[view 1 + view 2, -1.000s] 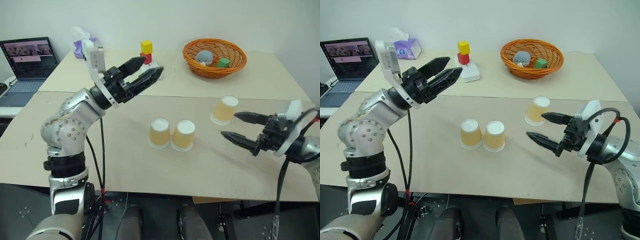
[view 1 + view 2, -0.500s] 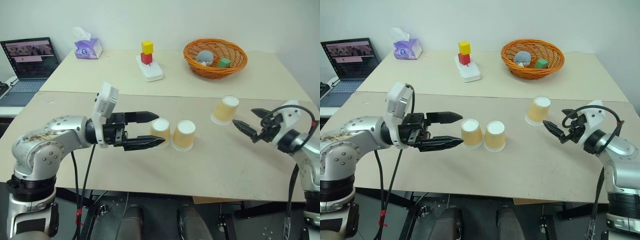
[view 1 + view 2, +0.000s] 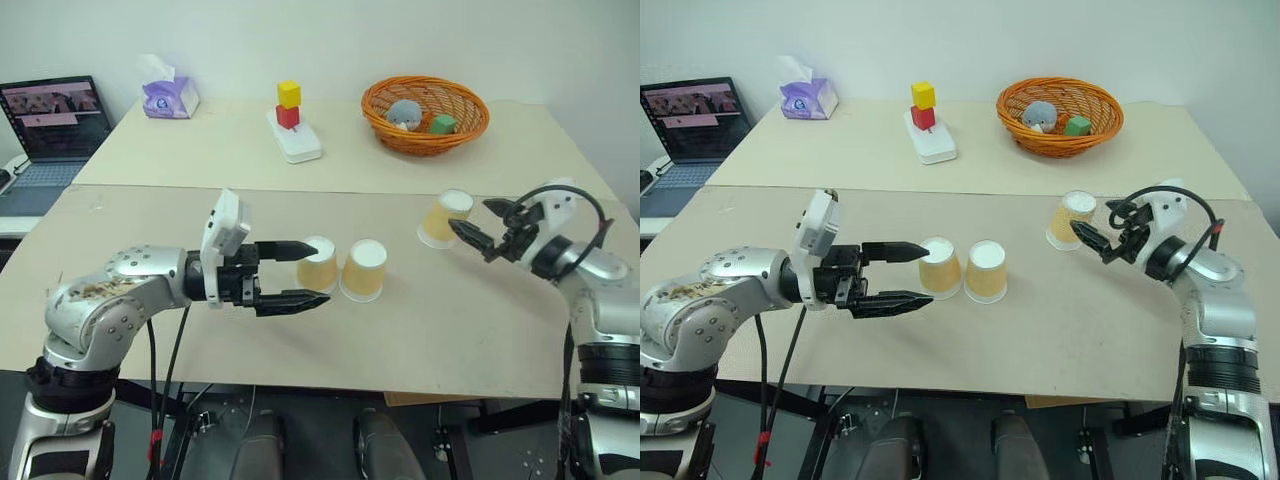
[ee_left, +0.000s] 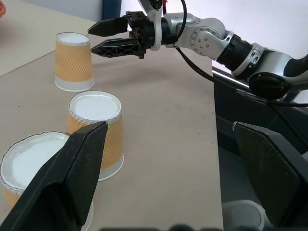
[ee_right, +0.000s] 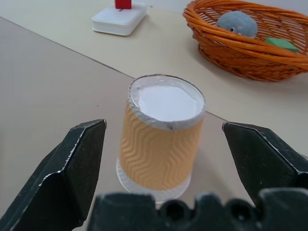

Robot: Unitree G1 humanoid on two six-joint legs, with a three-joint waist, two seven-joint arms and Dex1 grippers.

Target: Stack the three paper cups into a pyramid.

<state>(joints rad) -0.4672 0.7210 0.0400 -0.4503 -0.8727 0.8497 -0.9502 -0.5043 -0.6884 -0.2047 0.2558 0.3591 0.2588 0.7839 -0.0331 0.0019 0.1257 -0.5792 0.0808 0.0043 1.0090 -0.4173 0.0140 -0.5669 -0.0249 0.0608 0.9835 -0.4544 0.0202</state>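
Right wrist view, ribbed tapered paper cup (image 5: 161, 144) upside down, right end effector (image 5: 178, 159) spread wide, woven basket (image 5: 250, 45) behind.

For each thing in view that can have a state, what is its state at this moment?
Left gripper: open, at the left cup of the pair, holding nothing.
Right gripper: open, facing the lone cup.
Pair of cups: upside down, side by side.
Lone cup: upside down, apart from the pair, not stacked.
Laptop: open, screen lit.
Basket: holds small items.
Block tower: yellow on red, upright.
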